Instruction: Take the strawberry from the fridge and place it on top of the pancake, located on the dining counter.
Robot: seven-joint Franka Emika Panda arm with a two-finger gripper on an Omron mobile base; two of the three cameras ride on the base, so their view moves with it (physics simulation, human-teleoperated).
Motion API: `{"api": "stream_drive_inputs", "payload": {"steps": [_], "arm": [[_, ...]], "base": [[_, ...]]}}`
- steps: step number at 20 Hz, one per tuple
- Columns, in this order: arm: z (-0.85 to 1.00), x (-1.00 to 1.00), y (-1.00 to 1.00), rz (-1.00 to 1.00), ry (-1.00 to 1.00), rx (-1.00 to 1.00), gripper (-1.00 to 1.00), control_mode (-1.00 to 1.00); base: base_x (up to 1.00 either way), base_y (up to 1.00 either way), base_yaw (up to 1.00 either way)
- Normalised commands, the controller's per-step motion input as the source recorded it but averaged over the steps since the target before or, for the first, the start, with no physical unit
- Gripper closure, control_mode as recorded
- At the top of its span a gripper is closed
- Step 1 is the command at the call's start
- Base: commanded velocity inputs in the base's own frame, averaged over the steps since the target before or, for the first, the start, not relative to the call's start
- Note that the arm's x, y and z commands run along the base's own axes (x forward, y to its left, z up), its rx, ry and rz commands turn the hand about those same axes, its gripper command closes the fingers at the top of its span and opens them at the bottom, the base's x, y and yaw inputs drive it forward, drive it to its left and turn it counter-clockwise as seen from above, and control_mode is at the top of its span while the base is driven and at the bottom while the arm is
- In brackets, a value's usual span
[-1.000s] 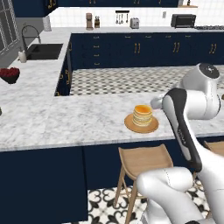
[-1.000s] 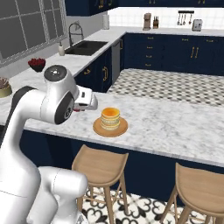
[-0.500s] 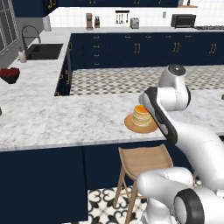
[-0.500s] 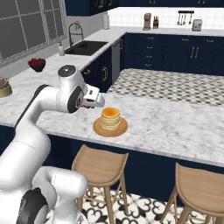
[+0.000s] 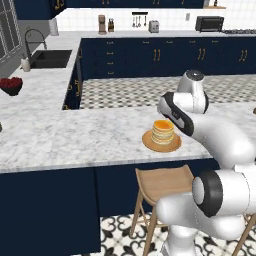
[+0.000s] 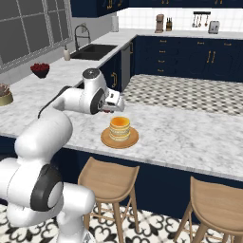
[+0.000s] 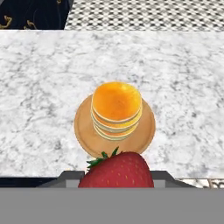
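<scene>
The strawberry (image 7: 117, 169) is a red berry with green leaves, held low in the hand view with my gripper (image 6: 111, 105) shut on it. Just beyond it stands the pancake (image 7: 117, 108), a golden stack on a round tan plate (image 7: 145, 134). The plate rests near the front edge of the marble dining counter (image 7: 39, 87). In the right base view the hand hovers just left of the pancake (image 6: 119, 128), slightly above its top. In the left base view my arm curves around right of the pancake (image 5: 162, 131). The fridge is out of view.
Wooden stools (image 6: 111, 178) (image 6: 213, 199) stand under the counter's near edge. A dark bowl of red fruit (image 6: 40, 70) and a sink (image 6: 92, 49) lie far off on the left counter, with a small potted plant (image 6: 4, 95) at the left edge.
My arm has swung along the counter toward the pancake stack, carrying the strawberry with it. The pancake and plate have stayed in place.
</scene>
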Motion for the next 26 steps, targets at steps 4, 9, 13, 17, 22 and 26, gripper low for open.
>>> {"api": "stream_drive_inputs", "payload": {"steps": [4,9,13,17,22,26], "arm": [[-0.28,0.66,0.0,0.0,0.02,0.03,1.0,-1.0],[-0.25,0.46,-0.13,0.0,0.12,0.01,1.0,-1.0],[-0.27,0.05,-0.03,0.0,0.15,0.0,1.0,-1.0],[-0.14,0.58,0.0,0.0,0.05,0.0,1.0,-1.0],[-0.3,0.6,0.0,0.0,0.05,0.0,1.0,-1.0],[-0.28,0.15,-0.02,0.0,0.04,0.0,1.0,-1.0]], "base": [[0.0,0.0,0.0],[0.0,0.0,0.0],[0.0,0.0,0.0],[0.0,0.0,0.0],[0.0,0.0,0.0],[0.0,0.0,0.0]]}}
